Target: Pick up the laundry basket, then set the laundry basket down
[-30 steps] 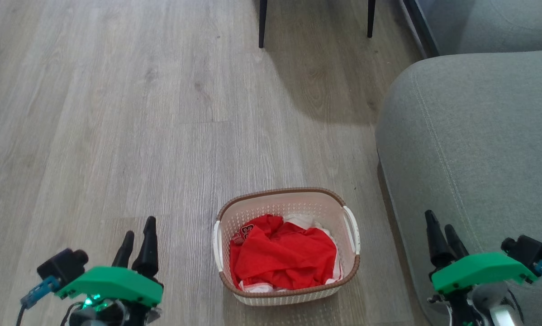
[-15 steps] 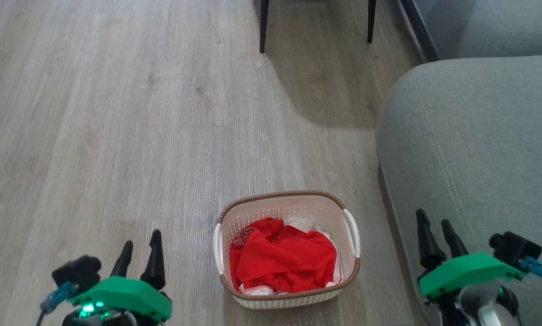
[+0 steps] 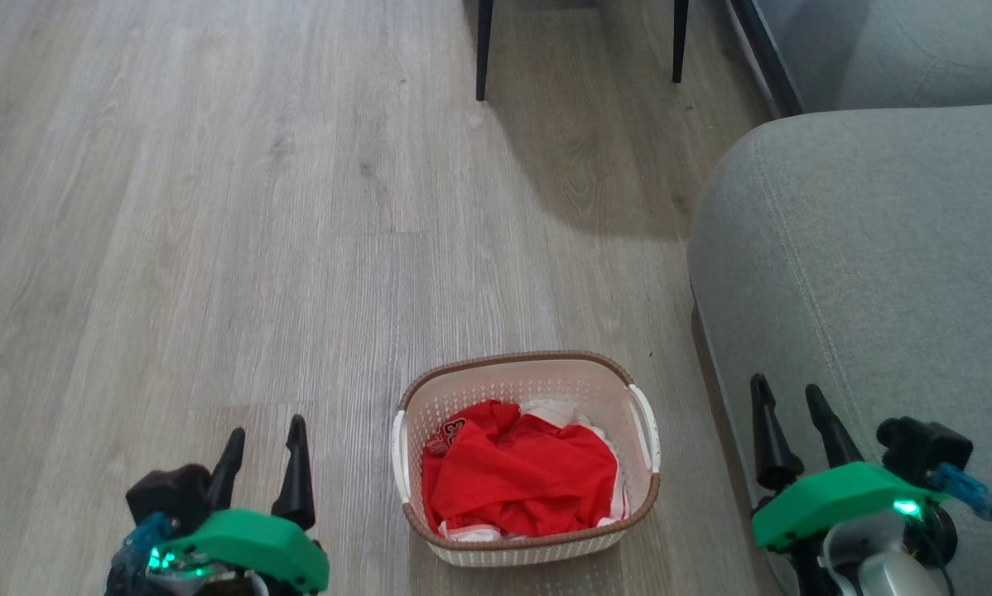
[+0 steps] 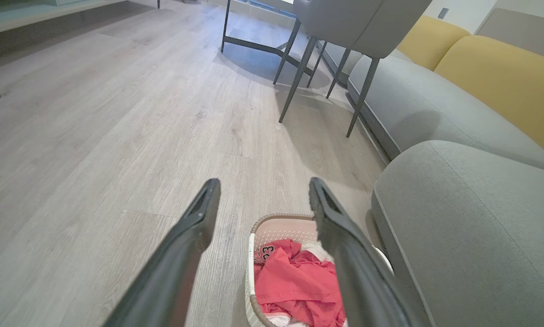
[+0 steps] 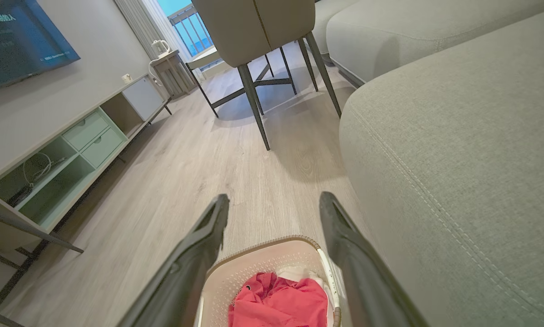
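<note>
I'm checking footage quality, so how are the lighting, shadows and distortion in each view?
Head view: soft, even light, sharp, with a broad diffuse shadow by the chair legs on the floor. Left wrist view: wide-angle stretch makes the left gripper loom oversized over the laundry basket. Right wrist view: same stretch; window glows bright blue.

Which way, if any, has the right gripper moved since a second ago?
Yes: the right gripper has shifted left, closer to the laundry basket and its right handle.

Perforated plastic laundry basket [image 3: 537, 389], matt wood-grain floor [image 3: 214, 248], woven-cloth sofa [image 3: 869, 273].
</note>
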